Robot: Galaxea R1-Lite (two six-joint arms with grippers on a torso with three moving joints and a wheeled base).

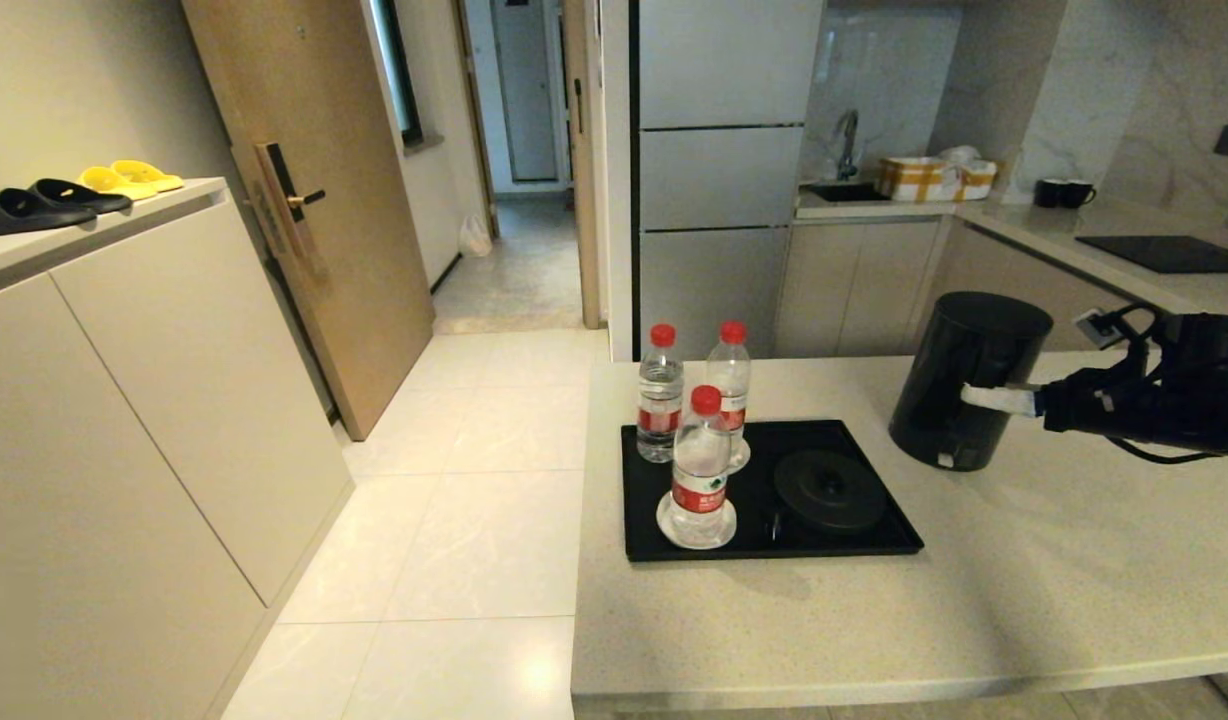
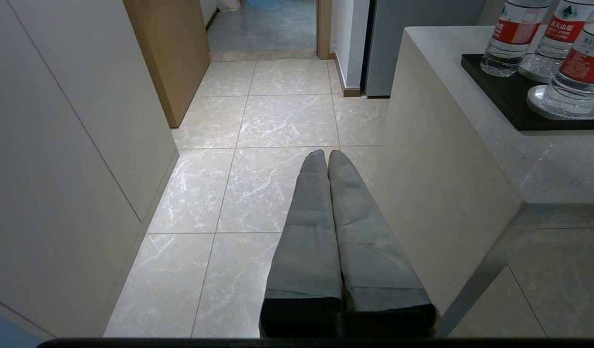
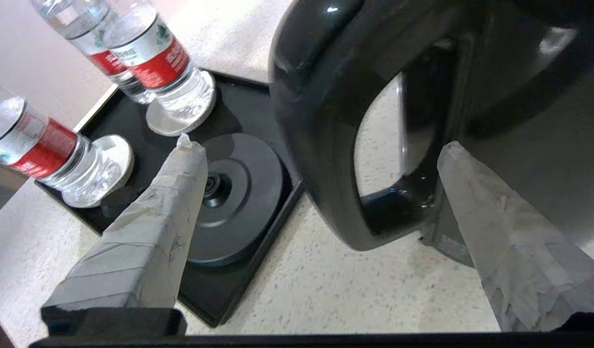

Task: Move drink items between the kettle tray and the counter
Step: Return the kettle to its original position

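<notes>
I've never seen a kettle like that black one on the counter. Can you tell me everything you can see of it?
The kettle is a tall, matte black cylinder with a flat top and a thick, glossy loop handle. It stands upright on the pale speckled counter, just off the right end of the black tray, not on its round base. The right claw is open, its taped fingers straddling the handle. No lid seam or spout shows.

Well off to the gripper's left, black slippers [image 1: 34,205] and yellow slippers [image 1: 129,179] lie side by side on a cream cabinet top [image 1: 94,225]. Beyond the gripper, two small black mugs [image 1: 1064,192] stand near a black glass hob [image 1: 1164,253]. A wooden door [image 1: 314,200] and a tall grey refrigerator [image 1: 719,170] stand farther left.
</notes>
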